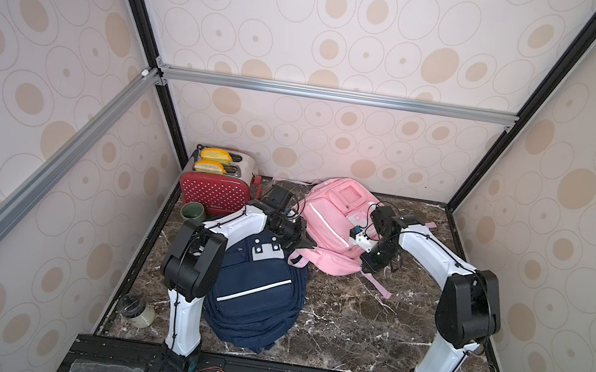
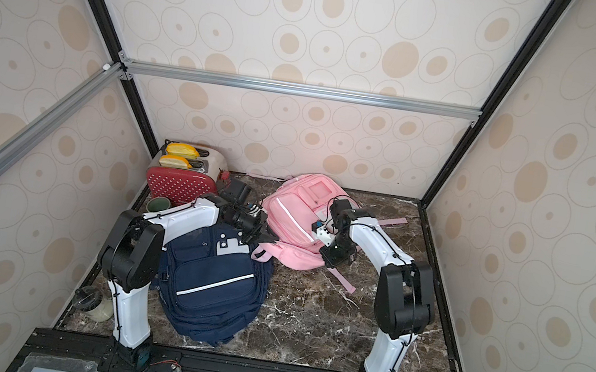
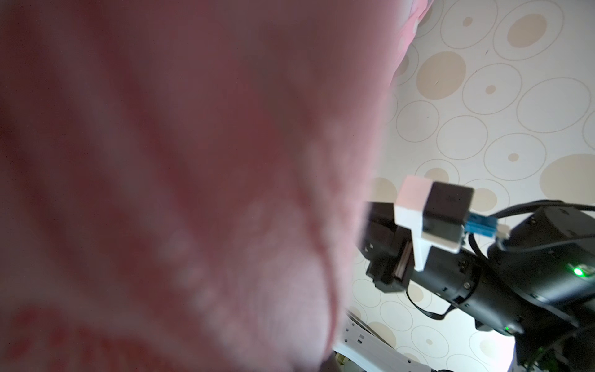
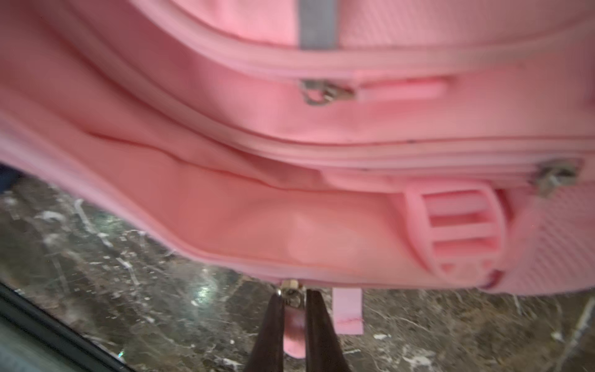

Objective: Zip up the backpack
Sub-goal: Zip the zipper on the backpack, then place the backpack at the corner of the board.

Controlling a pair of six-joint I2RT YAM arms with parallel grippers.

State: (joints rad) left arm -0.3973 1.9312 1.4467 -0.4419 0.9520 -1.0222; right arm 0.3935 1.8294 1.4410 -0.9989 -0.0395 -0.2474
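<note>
The pink backpack (image 1: pixel 332 216) (image 2: pixel 294 210) lies at the back of the marble table. My right gripper (image 4: pixel 293 301) is shut on its zipper pull (image 4: pixel 293 338), a pink tab hanging from a metal slider (image 4: pixel 289 291) at the bag's lower edge. In both top views that gripper (image 1: pixel 368 264) (image 2: pixel 329 259) sits at the bag's near right corner. My left gripper (image 1: pixel 302 240) (image 2: pixel 260 238) is at the bag's near left corner. Blurred pink fabric (image 3: pixel 193 161) fills the left wrist view and hides its jaws; it appears shut on the bag's edge.
A navy backpack (image 1: pixel 257 289) lies under my left arm. A red toaster (image 1: pixel 214 186) with bread, a green cup (image 1: pixel 193 212) and a lidded jar (image 1: pixel 137 311) line the left side. A pink strap (image 1: pixel 379 286) trails on the table. Two more zipper sliders (image 4: pixel 325 91) (image 4: pixel 555 177) show.
</note>
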